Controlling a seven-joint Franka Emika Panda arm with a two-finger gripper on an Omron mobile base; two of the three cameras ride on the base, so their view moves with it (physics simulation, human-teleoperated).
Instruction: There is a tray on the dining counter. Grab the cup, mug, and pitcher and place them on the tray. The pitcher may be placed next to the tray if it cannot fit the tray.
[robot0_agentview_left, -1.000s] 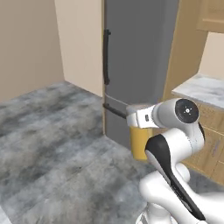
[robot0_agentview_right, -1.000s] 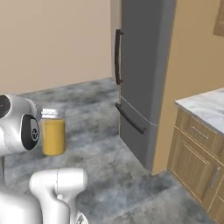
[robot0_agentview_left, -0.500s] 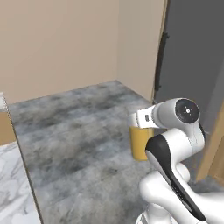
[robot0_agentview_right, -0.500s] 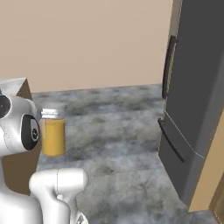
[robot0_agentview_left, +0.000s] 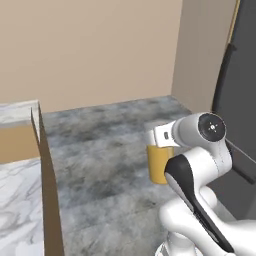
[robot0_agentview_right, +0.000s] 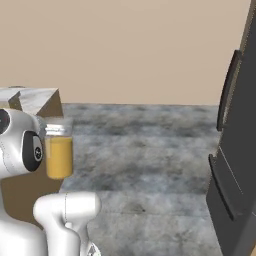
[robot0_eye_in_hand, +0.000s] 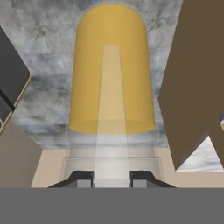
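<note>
Pitcher (robot0_eye_in_hand: 111, 70) held off floor, clear upper part clamped between fingers (robot0_eye_in_hand: 81, 178); orange fill in lower half. Same pitcher (robot0_agentview_left: 161, 162) hangs beside arm's wrist joint, above grey mottled floor (robot0_agentview_left: 110, 150); right base view shows pitcher (robot0_agentview_right: 59, 150) upright, near arm's wrist. Marble worktop (robot0_agentview_left: 17, 195) with tan panel front at left, apart from pitcher. Dark fridge (robot0_agentview_right: 235, 165) with vertical handle at right. Beige wall (robot0_agentview_left: 90, 50) behind.
</note>
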